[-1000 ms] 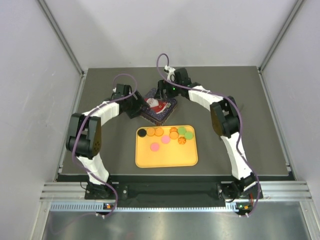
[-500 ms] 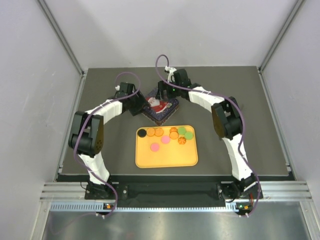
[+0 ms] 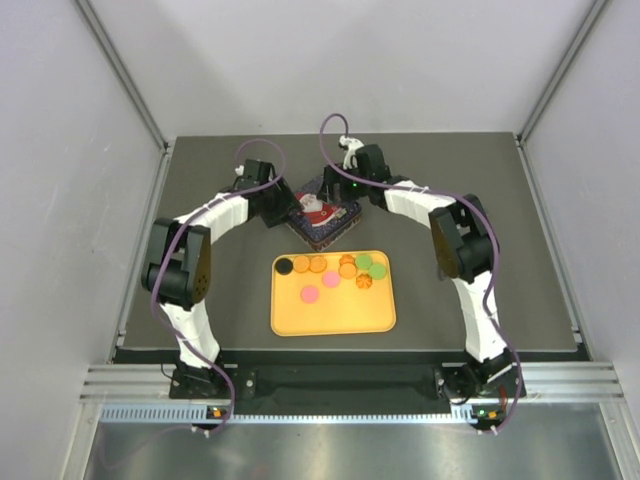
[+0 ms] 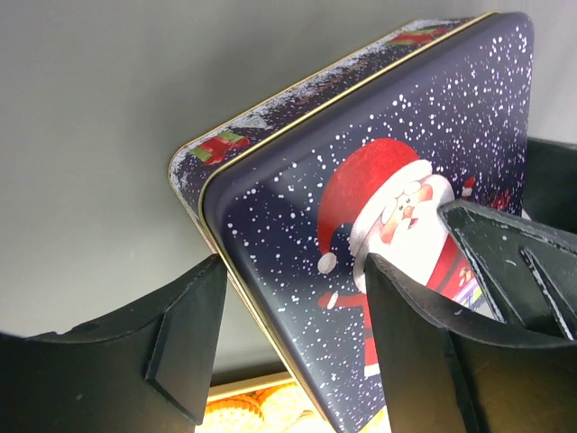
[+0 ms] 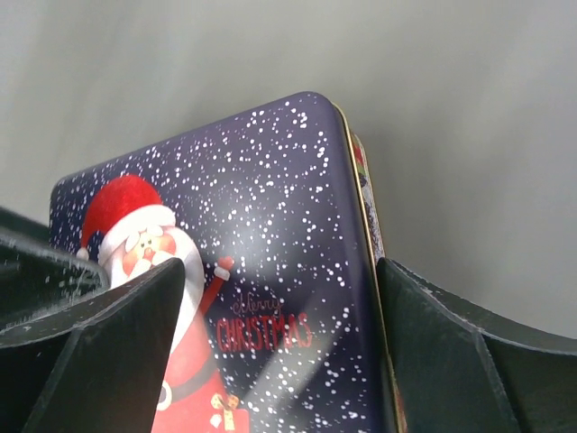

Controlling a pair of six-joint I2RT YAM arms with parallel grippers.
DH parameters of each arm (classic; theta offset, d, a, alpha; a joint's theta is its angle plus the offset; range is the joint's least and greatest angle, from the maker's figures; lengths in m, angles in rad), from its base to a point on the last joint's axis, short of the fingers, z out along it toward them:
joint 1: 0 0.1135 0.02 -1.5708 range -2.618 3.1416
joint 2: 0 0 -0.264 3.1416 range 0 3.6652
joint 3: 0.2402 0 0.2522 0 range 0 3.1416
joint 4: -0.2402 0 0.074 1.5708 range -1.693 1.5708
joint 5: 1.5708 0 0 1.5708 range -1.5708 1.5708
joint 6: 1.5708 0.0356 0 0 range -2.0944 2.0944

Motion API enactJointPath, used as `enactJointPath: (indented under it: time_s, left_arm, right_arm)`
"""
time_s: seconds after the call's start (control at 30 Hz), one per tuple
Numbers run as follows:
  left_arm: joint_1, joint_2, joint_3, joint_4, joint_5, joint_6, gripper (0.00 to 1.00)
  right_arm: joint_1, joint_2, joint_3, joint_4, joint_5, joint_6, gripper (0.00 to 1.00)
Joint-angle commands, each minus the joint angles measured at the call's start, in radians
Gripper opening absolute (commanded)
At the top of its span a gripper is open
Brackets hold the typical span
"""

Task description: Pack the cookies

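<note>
Jaws on both grippers stand spread, pinching nothing. Nearest, the cookies [image 3: 335, 268] lie flat on the yellow tray [image 3: 335, 322] — their row runs left to right along its far edge. Beyond, both arms reach forward and bend inward to the Santa tin [image 3: 322, 218] — the left gripper [image 4: 293, 325] straddles its left corner, the right gripper [image 5: 279, 307] its right edge.

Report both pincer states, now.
Left pincer: open, astride the Christmas tin edge, not gripping it.
Right pincer: open, astride the tin's other side.
</note>
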Motion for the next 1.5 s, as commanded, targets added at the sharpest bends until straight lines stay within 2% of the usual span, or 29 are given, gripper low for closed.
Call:
enactJointPath:
  time_s: [0.0, 0.13, 0.3, 0.4, 0.43, 0.53, 0.7, 0.87, 1.03, 1.13, 1.17, 1.2, 1.27, 1.3, 1.33, 1.47]
  left_arm:
    - [-0.026, 0.039, 0.061, 0.039, 0.009, 0.021, 0.66]
    - [-0.029, 0.057, 0.067, 0.017, -0.007, 0.027, 0.64]
    - [-0.036, 0.08, 0.071, -0.013, -0.026, 0.035, 0.54]
    - [-0.05, 0.086, 0.068, -0.032, -0.066, 0.053, 0.5]
    - [-0.053, 0.088, 0.068, -0.033, -0.072, 0.058, 0.48]
    - [-0.055, 0.105, 0.085, -0.044, -0.084, 0.066, 0.35]
    - [-0.056, 0.168, 0.153, -0.078, -0.083, 0.085, 0.18]
    - [-0.058, 0.258, 0.287, -0.13, -0.081, 0.118, 0.15]
    - [-0.059, 0.361, 0.456, -0.182, -0.054, 0.174, 0.16]
    - [-0.059, 0.422, 0.572, -0.232, -0.03, 0.202, 0.19]
    - [-0.059, 0.431, 0.596, -0.243, -0.029, 0.211, 0.23]
    - [-0.059, 0.438, 0.626, -0.25, -0.043, 0.214, 0.32]
    - [-0.056, 0.432, 0.646, -0.259, -0.064, 0.236, 0.4]
    - [-0.055, 0.427, 0.656, -0.257, -0.076, 0.242, 0.44]
    - [-0.047, 0.412, 0.656, -0.25, -0.078, 0.247, 0.53]
    - [-0.023, 0.37, 0.653, -0.236, -0.072, 0.273, 0.66]
  right_arm:
    - [0.014, -0.043, -0.112, 0.043, -0.126, 0.064, 0.83]
    - [0.004, -0.06, -0.198, 0.126, -0.143, 0.101, 0.77]
    - [0.001, -0.066, -0.262, 0.182, -0.135, 0.14, 0.69]
    - [-0.001, -0.07, -0.298, 0.211, -0.127, 0.173, 0.63]
    - [-0.001, -0.073, -0.307, 0.231, -0.118, 0.182, 0.58]
    - [-0.001, -0.096, -0.36, 0.284, -0.106, 0.225, 0.5]
    - [-0.001, -0.126, -0.427, 0.311, -0.087, 0.257, 0.47]
    - [-0.001, -0.159, -0.465, 0.303, -0.069, 0.285, 0.36]
    - [0.002, -0.202, -0.534, 0.315, -0.078, 0.329, 0.26]
    - [0.007, -0.228, -0.583, 0.318, -0.063, 0.346, 0.24]
    - [0.005, -0.231, -0.592, 0.314, -0.06, 0.349, 0.24]
    - [0.005, -0.235, -0.595, 0.303, -0.054, 0.349, 0.23]
    - [0.005, -0.238, -0.603, 0.302, -0.046, 0.357, 0.24]
    - [0.004, -0.242, -0.606, 0.3, -0.037, 0.36, 0.3]
    - [0.004, -0.247, -0.606, 0.3, -0.035, 0.363, 0.33]
    - [-0.001, -0.245, -0.58, 0.266, -0.018, 0.366, 0.41]
